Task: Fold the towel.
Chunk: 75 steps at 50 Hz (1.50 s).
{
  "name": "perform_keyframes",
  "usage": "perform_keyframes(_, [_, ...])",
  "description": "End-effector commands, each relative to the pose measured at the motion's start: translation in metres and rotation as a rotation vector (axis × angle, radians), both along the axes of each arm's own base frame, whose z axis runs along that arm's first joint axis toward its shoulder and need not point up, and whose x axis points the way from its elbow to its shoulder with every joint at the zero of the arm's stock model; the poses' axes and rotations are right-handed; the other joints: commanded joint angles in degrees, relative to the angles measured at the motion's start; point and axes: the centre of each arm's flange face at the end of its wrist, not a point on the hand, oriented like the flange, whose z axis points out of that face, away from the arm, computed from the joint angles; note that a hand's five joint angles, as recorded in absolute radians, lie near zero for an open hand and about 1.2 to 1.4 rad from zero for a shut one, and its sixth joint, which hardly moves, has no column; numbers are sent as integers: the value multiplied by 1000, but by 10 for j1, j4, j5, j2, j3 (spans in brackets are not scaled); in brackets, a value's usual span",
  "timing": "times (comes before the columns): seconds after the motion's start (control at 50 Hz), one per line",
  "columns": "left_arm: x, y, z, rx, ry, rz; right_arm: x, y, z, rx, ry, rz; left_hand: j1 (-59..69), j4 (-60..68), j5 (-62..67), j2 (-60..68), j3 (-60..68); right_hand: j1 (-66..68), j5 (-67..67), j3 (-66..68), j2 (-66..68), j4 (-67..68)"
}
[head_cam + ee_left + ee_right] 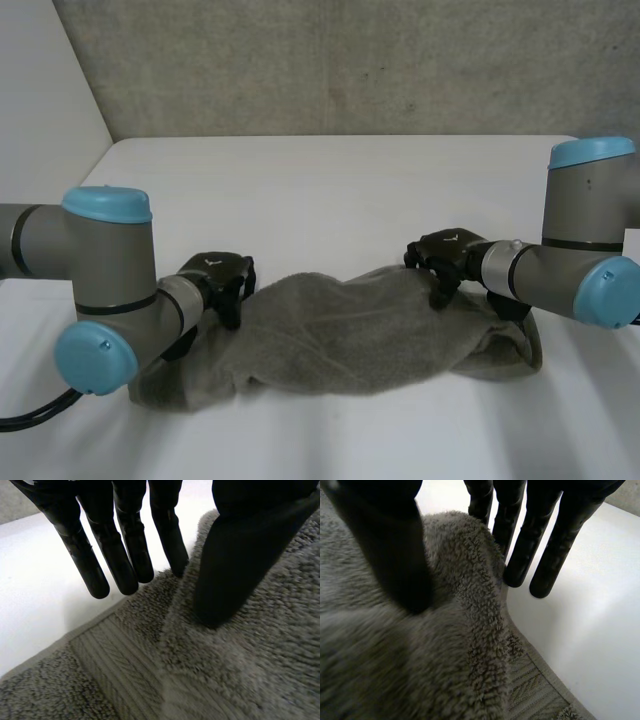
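Note:
A grey towel (350,330) lies bunched in a long heap across the white table (330,190). My left hand (215,275) is at its far edge near the left end. In the left wrist view the thumb (235,565) presses on the towel (240,670) while straight fingers (120,555) reach down past the edge, with a raised ridge of cloth pinched between them. My right hand (445,255) sits at the far edge near the right end. There the thumb (395,545) and fingers (545,545) likewise pinch a fold of towel (420,655).
Bare white table stretches behind the towel to a grey wall (350,60). A narrower strip of table lies in front of the towel. Both forearms come in low over the towel's ends.

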Motion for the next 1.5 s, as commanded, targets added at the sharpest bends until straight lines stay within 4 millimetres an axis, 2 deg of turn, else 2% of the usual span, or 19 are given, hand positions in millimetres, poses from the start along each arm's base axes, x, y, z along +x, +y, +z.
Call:
perform_keyframes(0.02, [-8, -1, -2, 1, -2, -19, 3, -9, 11, -58, -8, -12, 283, 282, 289, 282, 282, 278, 282, 280, 275, 280])
perform_keyframes(0.18, [-28, -41, 29, -211, -21, -57, 25, -36, 62, -331, -80, -5, 283, 282, 289, 282, 282, 278, 282, 280, 275, 280])
perform_keyframes(0.22, [-38, -71, 75, -397, 16, -15, 41, -52, 104, -554, -155, -13, 283, 282, 289, 282, 282, 278, 282, 280, 275, 280])
perform_keyframes(0.24, [-38, -71, 75, -398, 16, -15, 41, -52, 104, -555, -155, -13, 283, 282, 289, 282, 282, 278, 282, 280, 275, 280])
perform_keyframes(0.28, [-39, -95, 133, -604, 113, 99, 46, -65, 151, -789, -234, -74, 283, 282, 289, 282, 282, 278, 282, 280, 275, 280])
perform_keyframes(0.3, [-39, -95, 133, -605, 114, 99, 46, -65, 151, -790, -235, -74, 283, 282, 289, 282, 282, 278, 282, 280, 275, 280])
perform_keyframes(0.34, [-36, -105, 178, -764, 213, 188, 42, -72, 187, -949, -291, -145, 283, 282, 289, 282, 282, 278, 282, 280, 275, 280])
perform_keyframes(0.44, [-34, -101, 202, -836, 266, 211, 41, -66, 192, -936, -283, -143, 283, 282, 289, 282, 282, 278, 282, 280, 275, 280])
perform_keyframes(0.56, [-32, -93, 167, -720, 211, 194, 42, -55, 159, -778, -218, -94, 283, 282, 289, 282, 282, 278, 282, 280, 275, 280])
perform_keyframes(0.66, [-24, -74, 87, -505, 83, 170, 44, -44, 92, -588, -92, -3, 283, 282, 289, 282, 282, 278, 282, 280, 275, 280])
perform_keyframes(0.68, [-24, -74, 87, -504, 83, 170, 44, -44, 92, -588, -92, -2, 283, 282, 289, 282, 282, 278, 282, 280, 275, 280])
perform_keyframes(0.72, [-18, -61, 48, -395, 22, 160, 42, -40, 56, -520, -18, 19, 283, 282, 289, 282, 282, 278, 282, 280, 275, 280])
perform_keyframes(0.78, [-14, -55, 27, -342, -10, 155, 40, -38, 37, -483, 24, 26, 283, 282, 289, 282, 282, 278, 282, 280, 275, 280])
perform_keyframes(0.88, [1, -23, -21, -179, -102, 139, 30, -22, -20, -351, 161, 76, 283, 282, 289, 282, 282, 278, 282, 280, 275, 280])
perform_keyframes(0.96, [0, -6, -22, -154, -113, 118, 21, -14, -26, -319, 194, 73, 283, 282, 289, 282, 282, 278, 282, 280, 275, 280])
perform_keyframes(1.22, [3, 47, 16, -183, -94, 59, 0, 20, 2, -308, 199, 61, 283, 282, 289, 282, 282, 272, 275, 274, 269, 274])
perform_keyframes(1.26, [4, 52, 18, -183, -96, 52, -1, 24, 5, -312, 196, 63, 215, 213, 220, 213, 213, 260, 264, 262, 257, 262])
perform_keyframes(1.36, [7, 57, 26, -189, -96, 49, -6, 30, 10, -344, 185, 57, -195, -197, -190, -196, -196, 257, 260, 258, 254, 258])
perform_keyframes(1.5, [3, 43, 40, -240, -67, 66, -8, 29, 6, -348, 185, 50, -288, -290, -283, -289, -289, 257, 260, 258, 254, 258])
